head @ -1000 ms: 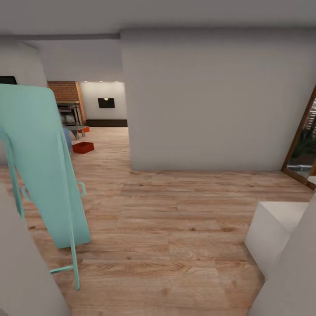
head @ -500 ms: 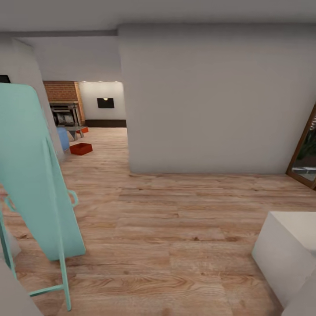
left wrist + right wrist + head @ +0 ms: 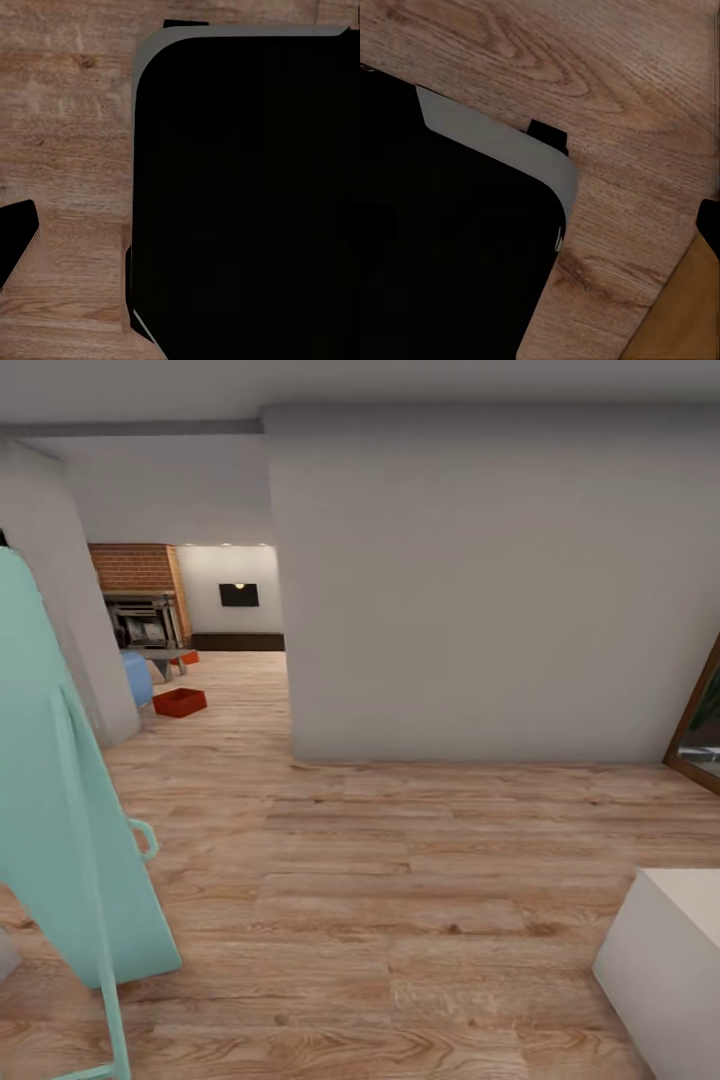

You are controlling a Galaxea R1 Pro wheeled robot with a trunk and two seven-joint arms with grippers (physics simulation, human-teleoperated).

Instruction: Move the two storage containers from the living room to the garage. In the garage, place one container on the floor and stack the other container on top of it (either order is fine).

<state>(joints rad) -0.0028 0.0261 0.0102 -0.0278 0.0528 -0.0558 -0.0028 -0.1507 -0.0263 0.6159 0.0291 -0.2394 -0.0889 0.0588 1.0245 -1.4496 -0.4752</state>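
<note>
Since a second ago our whole view has slid: the tall mint-green folded board (image 3: 60, 800) sits further to our left and the white block (image 3: 665, 955) has drifted lower right, so the camera moves, not the things.

We judge we are driving toward the living room through the opening beside the broad grey wall (image 3: 480, 590). To do this well we should steer left of that wall's corner, keep clear of the green board, and hold the bins centred ahead.

One shallow orange-red rectangular bin (image 3: 180, 702) lies open on the light wood-plank floor (image 3: 400, 880), well ahead; a second orange-red bin (image 3: 190, 657) peeks out beyond it, near the grey low table (image 3: 165, 655) and brick fireplace (image 3: 135, 570).

Neither wrist view lets us tell whether either claw is apart or together.
</note>
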